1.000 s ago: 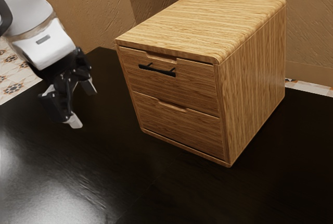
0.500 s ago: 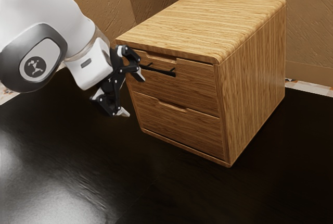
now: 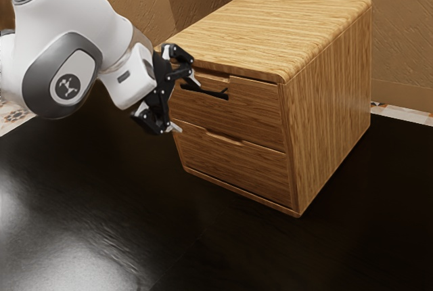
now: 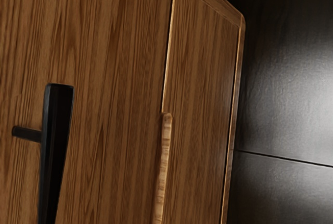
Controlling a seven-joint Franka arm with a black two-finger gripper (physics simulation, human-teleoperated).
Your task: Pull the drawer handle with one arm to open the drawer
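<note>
End effector (image 3: 177, 98) is right up at the cabinet (image 3: 325, 101) front, spread wide and gripping nothing. One finger (image 3: 184, 61) sits high by the cabinet's top front edge, the other (image 3: 161, 123) hangs lower, just off the front's outer corner. The white arm (image 3: 67, 61) comes in from the exterior view's left, wrist bent so the hand faces the cabinet's front. The black handle (image 3: 211, 92) lies across the top drawer (image 3: 237, 112), and its near end sits by the upper finger; whether they touch, I can't tell. That drawer looks flush with the cabinet face, and so does the lower drawer (image 3: 237, 159) beneath it. In front of the cabinet the dark surface (image 3: 101, 237) runs wide and open toward the camera.

Over to the wrist view: the handle (image 4: 52, 151) is a dark bar standing proud of the top drawer's wood (image 4: 114, 52) on a short post. Beside it runs the seam to the lower drawer (image 4: 203, 104), with that drawer's pale wooden lip (image 4: 164, 172) along it. Beyond the cabinet's bottom edge lies the glossy black surface (image 4: 291, 78).
</note>
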